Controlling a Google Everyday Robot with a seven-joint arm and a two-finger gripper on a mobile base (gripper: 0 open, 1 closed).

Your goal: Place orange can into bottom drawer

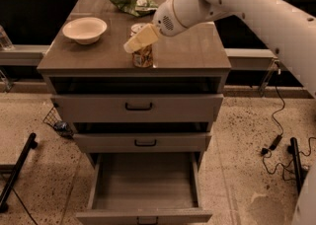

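Note:
The orange can (142,58) stands upright near the front middle of the cabinet top (192,54). My gripper (139,39) reaches in from the upper right and sits right at the can's top, covering its upper half from this view. The can's lower label shows below the gripper. The bottom drawer (143,216) is pulled out and open, with nothing in it; its small dark handle shows at the front edge. The two drawers above it are closed or nearly closed.
A cream bowl (84,29) sits at the left of the cabinet top. A green snack bag (133,2) lies at the back. Cables (276,140) and a black stand (295,162) are on the floor to the right, a black leg (17,169) to the left.

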